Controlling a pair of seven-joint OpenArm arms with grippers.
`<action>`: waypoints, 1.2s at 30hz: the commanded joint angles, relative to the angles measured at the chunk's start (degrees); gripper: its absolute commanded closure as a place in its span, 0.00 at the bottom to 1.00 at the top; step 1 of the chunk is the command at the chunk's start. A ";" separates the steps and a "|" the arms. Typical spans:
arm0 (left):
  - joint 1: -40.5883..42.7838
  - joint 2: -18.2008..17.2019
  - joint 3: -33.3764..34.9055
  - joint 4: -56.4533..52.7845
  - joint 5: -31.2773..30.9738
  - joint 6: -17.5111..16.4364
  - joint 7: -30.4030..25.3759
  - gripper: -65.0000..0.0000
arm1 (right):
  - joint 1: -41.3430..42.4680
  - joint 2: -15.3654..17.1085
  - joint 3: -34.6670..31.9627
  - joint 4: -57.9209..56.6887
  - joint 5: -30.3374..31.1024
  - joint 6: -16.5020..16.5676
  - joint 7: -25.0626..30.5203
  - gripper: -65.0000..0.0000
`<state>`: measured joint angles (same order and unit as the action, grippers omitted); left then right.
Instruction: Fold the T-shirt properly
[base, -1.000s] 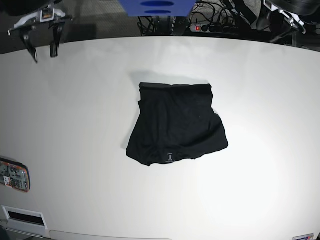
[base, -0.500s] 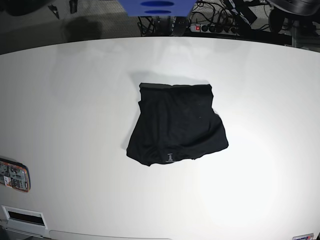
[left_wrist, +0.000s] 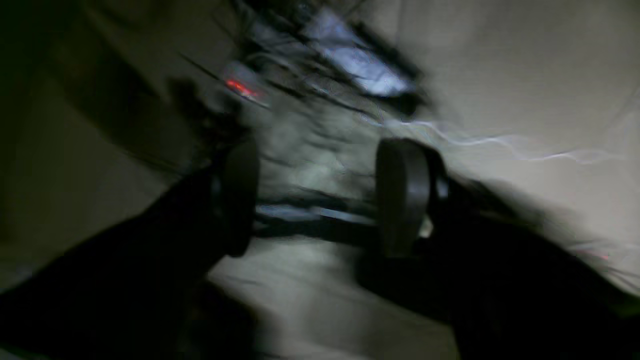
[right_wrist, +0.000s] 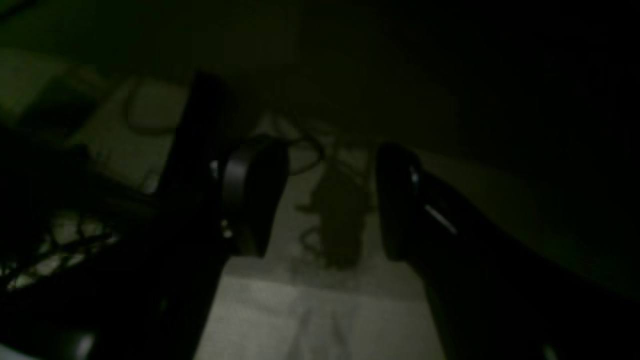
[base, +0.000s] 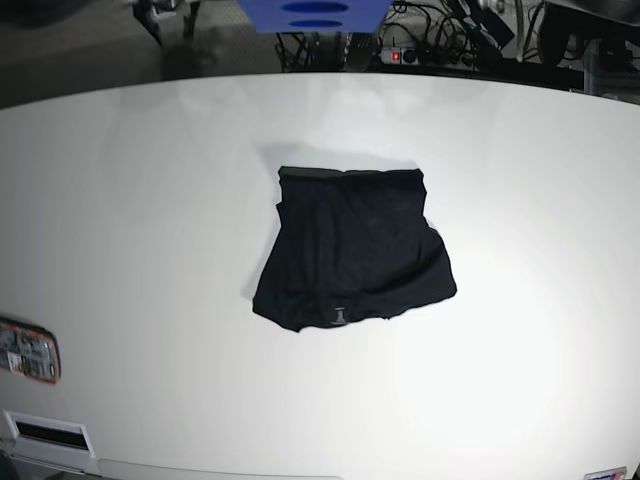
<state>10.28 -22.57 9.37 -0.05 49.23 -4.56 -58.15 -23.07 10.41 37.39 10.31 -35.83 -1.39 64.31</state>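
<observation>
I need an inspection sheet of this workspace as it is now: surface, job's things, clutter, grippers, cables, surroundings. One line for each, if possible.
Surface: white table, well lit.
Job's things: black T-shirt lies folded in a compact shape near the table's middle, grey label at its near edge; nothing touches it.
Clutter: small orange-edged item at the table's near left edge; white plate with a slot below it.
Grippers: left gripper open, empty, image blurred; right gripper open, empty, image very dark. Both are off the table.
Cables: tangle with a power strip, red light on, behind the far edge.
Surroundings: blue object behind the table; dark floor.
</observation>
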 joint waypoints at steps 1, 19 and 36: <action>0.13 0.46 1.23 0.05 -0.75 -0.06 0.08 0.46 | -1.06 1.76 0.28 -1.56 0.63 -0.33 1.40 0.52; -4.26 11.71 1.40 5.11 -0.84 -0.15 58.90 0.46 | 18.37 1.50 -0.16 -2.61 0.45 -0.24 -66.38 0.52; -4.26 11.80 1.49 5.29 -0.84 -0.59 55.82 0.46 | 18.81 -13.54 7.05 -3.49 9.33 -0.24 -48.01 0.53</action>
<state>6.35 -10.48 10.83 5.06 48.21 -5.65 -2.33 -4.14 -4.08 44.36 6.61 -27.00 -1.10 15.68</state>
